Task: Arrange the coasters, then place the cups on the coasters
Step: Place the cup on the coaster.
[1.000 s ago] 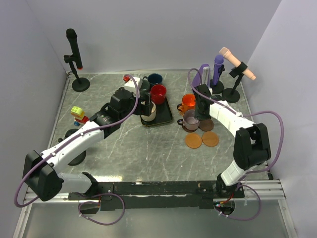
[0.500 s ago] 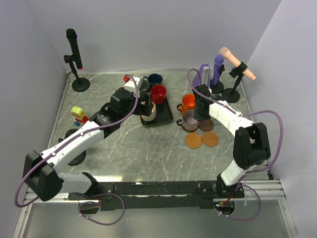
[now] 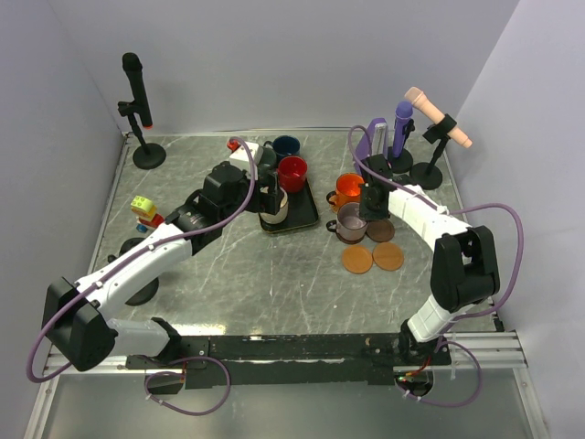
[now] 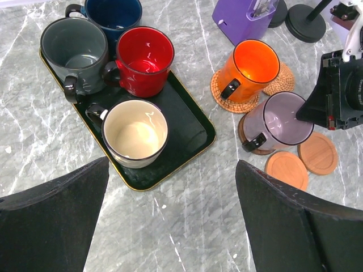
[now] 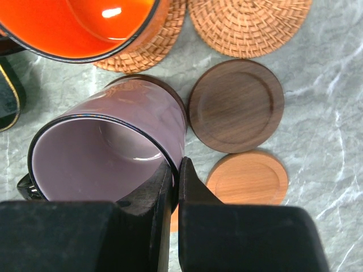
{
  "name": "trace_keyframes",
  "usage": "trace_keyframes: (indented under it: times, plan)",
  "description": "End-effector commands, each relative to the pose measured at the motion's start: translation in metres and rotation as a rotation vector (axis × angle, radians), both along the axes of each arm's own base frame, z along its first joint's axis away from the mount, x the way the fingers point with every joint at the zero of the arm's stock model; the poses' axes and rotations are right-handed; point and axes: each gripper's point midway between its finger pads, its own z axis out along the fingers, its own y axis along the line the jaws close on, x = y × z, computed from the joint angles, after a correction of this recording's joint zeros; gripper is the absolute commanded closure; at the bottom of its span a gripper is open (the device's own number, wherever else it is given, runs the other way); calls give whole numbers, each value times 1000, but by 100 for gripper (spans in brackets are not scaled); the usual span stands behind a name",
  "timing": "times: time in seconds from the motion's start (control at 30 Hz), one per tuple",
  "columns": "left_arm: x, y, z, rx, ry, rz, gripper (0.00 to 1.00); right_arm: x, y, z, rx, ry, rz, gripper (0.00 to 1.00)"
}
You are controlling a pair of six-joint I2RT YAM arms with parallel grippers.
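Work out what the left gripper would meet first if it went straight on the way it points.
Most likely the cream cup on the tray, just ahead of the open left gripper. Depth is unclear; it could be the tray's near rim.

Left fingers (image 4: 51,215) spread, right fingers (image 5: 159,190) pinched

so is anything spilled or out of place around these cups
Nothing spilled or broken. The loose dark brown coaster and tan coaster sit bunched edge to edge beside the mauve cup, not spaced out, and the right gripper pinches that cup's rim.
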Motion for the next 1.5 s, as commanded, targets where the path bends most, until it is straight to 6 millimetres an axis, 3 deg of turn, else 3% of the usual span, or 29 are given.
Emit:
trace_keyframes:
  times: [0.0,0.83,1.03,1.47]
  plan:
    - [-2,-3,15,-48,-24,-12,3,23,7,17,36,-81,34,100]
    - [-6,0,16,-59,-23,-8,3,23,-4,3,-15,3,68,100]
    - [-7,1,16,-61,-22,-5,3,22,-7,1,-29,8,65,93]
    - [-8,2,16,-64,-18,-2,3,22,-8,4,-29,-4,55,65]
